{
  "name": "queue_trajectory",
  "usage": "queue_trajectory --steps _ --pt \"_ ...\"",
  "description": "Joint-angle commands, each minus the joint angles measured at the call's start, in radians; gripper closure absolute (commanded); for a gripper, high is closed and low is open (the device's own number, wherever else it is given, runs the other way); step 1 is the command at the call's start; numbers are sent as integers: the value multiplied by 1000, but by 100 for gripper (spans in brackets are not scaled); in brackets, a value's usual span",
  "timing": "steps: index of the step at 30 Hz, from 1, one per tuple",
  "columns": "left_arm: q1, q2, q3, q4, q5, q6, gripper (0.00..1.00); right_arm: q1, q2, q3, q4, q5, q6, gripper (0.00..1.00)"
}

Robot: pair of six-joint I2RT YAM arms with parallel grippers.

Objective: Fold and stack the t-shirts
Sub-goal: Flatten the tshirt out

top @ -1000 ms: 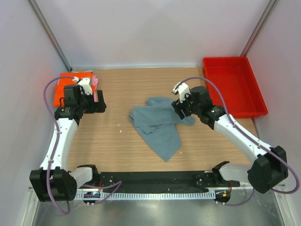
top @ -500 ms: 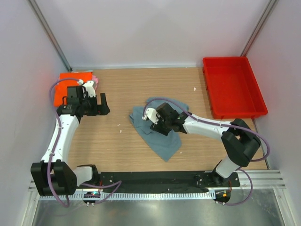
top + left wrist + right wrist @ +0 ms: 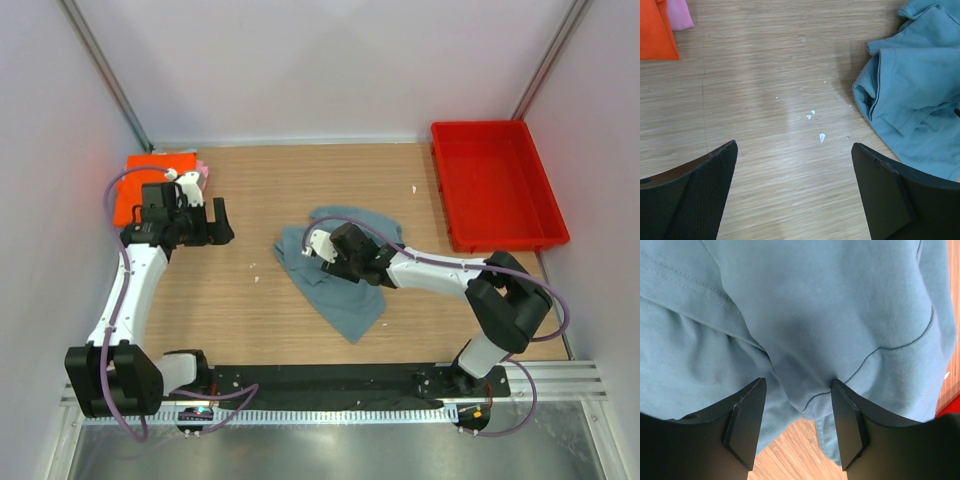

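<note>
My right end effector (image 3: 797, 400) sat half-open astride a fold of the grey-blue t-shirt (image 3: 815, 315) directly beneath it, left end effector (image 3: 794, 155) wide open, so I judged pinching deep before lifting best.

Top view: fixed high above the near edge, looking down on the whole desk (image 3: 250, 300).
Left wrist: raised, facing across bare desk toward the grey-blue shirt (image 3: 910, 100).
Right wrist: close against that shirt.
Shared: the shirt, in all three.
</note>
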Motion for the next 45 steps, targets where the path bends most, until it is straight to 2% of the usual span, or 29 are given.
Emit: queue_trajectory --steps 1,3,6,10,12,16,18,22,26,31,34,35,36,39,42,45 --pt "6 -3 8 14 22 5 4 0 -22 0 33 20 -6 40" --pt "6 -8 6 14 19 5 4 0 -14 3 34 20 5 40" --pt "7 -16 1 14 14 7 4 2 6 6 57 60 -3 46" --pt "6 -23 -2 14 10 7 4 0 23 17 77 100 -3 67" --pt "6 -23 -2 14 8 7 4 0 34 29 77 119 2 73" --pt "7 -30 -5 16 4 7 3 -9 43 49 79 135 2 92" --pt "6 -33 -6 16 2 8 3 -23 38 64 77 141 0 99" --pt "7 -37 -9 17 1 8 3 -84 5 121 92 161 -35 99" --pt "9 -36 -6 17 4 5 3 -205 1 271 80 123 -52 99" --pt "7 -40 -12 17 13 5 3 -360 86 374 140 121 -70 99" --pt "7 -39 -12 19 17 4 3 -455 187 507 103 129 14 98" --pt "7 -39 -12 19 19 4 3 -462 216 538 83 148 37 94" --pt "7 -37 -14 19 25 4 3 -462 282 570 21 181 69 82" --pt "9 -39 -22 19 62 10 3 -460 299 571 12 242 120 60" --pt "9 -36 -31 19 106 17 3 -446 161 407 98 131 148 52" --pt "9 -10 -28 20 114 17 3 -425 48 287 114 28 143 51"
